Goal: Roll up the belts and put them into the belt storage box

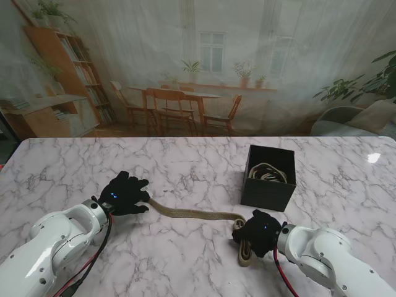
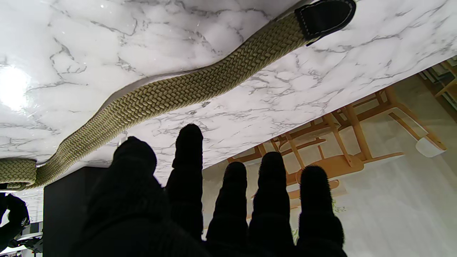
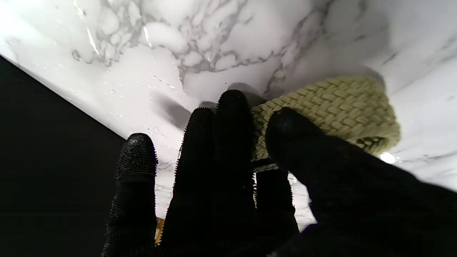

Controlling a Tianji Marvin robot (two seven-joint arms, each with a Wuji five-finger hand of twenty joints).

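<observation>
Olive woven belt [image 1: 192,213] lies stretched on the desk [image 1: 185,167], nearer to me than the black storage box [image 1: 268,177] that already holds one coiled belt [image 1: 267,172]; right hand [image 1: 258,232] grasps the belt's doubled-over end near the box, likely to start the roll, while left hand [image 1: 125,193] rests released, fingers spread, by the far tip, likely to steady it. Right wrist view shows fingers [image 3: 232,117] curled onto the fold; left wrist view shows the belt's black leather tip [image 2: 323,16] untouched.
</observation>
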